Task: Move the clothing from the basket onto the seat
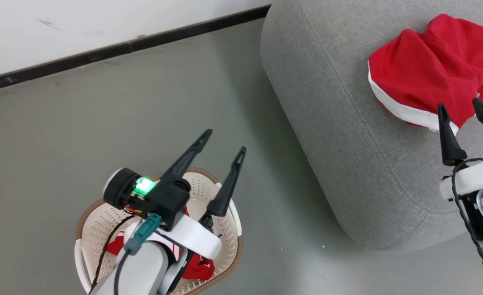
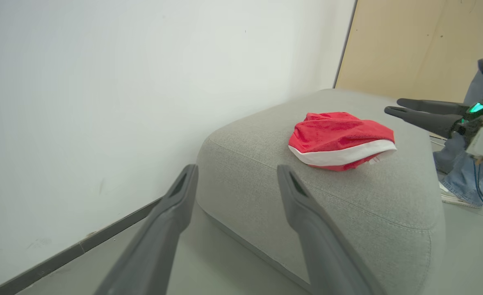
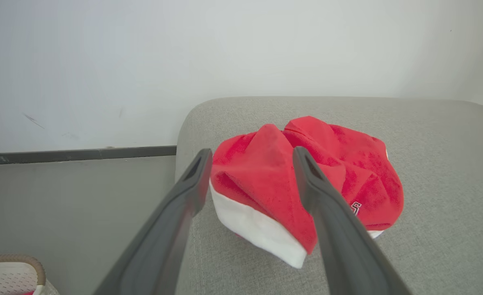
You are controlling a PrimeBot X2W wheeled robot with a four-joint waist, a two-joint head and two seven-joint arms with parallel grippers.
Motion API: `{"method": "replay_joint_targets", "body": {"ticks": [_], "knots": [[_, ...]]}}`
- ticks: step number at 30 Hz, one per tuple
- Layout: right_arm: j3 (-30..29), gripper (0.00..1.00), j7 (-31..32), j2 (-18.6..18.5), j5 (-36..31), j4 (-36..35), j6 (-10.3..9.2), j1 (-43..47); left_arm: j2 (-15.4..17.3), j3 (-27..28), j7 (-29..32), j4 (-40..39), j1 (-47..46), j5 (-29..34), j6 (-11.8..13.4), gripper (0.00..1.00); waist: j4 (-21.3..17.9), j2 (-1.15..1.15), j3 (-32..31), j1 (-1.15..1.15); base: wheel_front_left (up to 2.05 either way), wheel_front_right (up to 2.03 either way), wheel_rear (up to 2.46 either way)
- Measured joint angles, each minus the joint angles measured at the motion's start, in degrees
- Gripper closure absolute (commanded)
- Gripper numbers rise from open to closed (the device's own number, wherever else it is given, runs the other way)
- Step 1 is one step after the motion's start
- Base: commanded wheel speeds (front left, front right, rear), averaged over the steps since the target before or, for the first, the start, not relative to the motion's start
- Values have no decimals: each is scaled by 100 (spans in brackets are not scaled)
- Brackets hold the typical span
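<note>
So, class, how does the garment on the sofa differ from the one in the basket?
The sofa garment lies heaped on the sofa; the basket garment sits inside the basket. The sofa garment shows fully, white band out; the basket garment is mostly hidden under the left arm. Both are red and white.

So the smooth grey floor [image 1: 81,123] has the big light-grey woven-fabric sofa [image 1: 327,135] and the cream perforated plastic basket with a brown rim [image 1: 96,223] sitting on it, apart from each other. A crumpled red garment with a broad white band [image 1: 426,69] lies on top of the sofa.
</note>
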Motion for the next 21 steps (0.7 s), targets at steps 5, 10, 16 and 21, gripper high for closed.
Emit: {"method": "replay_joint_targets", "body": {"ticks": [5,10,16,21], "knots": [[145,0,0,70,-112,-310,0,-152,1,220,-79,71,132,-107,159,0,138,0,-157,0,0,0,0],[278,0,-1,222,-202,-509,0,-246,1,383,-123,147,252,-176,296,0,269,0,-296,0,0,0,0],[346,0,-2,427,-352,-709,-1,-260,4,672,-183,223,419,-264,491,0,480,0,-518,0,0,0,0],[442,0,-2,609,-431,-789,0,-248,1,886,-188,293,591,-318,642,0,660,0,-717,0,0,0,0]]}}
